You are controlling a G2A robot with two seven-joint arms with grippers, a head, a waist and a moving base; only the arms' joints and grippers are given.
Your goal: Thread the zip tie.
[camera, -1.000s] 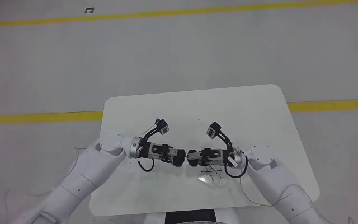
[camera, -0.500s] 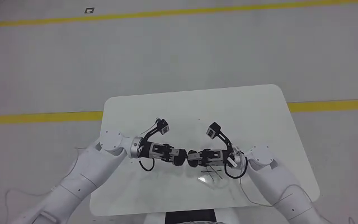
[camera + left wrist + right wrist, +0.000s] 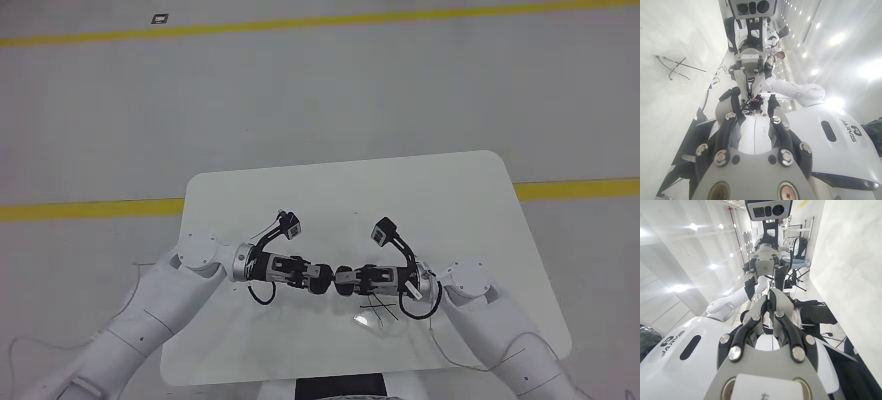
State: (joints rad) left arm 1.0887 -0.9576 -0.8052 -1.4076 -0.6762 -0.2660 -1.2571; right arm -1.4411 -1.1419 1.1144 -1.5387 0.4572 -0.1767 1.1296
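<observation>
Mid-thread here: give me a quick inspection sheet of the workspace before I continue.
Surface: white table, rounded corners.
Job's things: zip tie, a thin black strand held above the table between the arms.
Clutter: spare zip ties lying crossed on the table beside the right arm.
Grippers: left gripper, jaws apart, faces the right gripper, jaws closed on the zip tie.
Cables: black cable loops at both wrists.
Surroundings: grey floor with yellow lines.
</observation>
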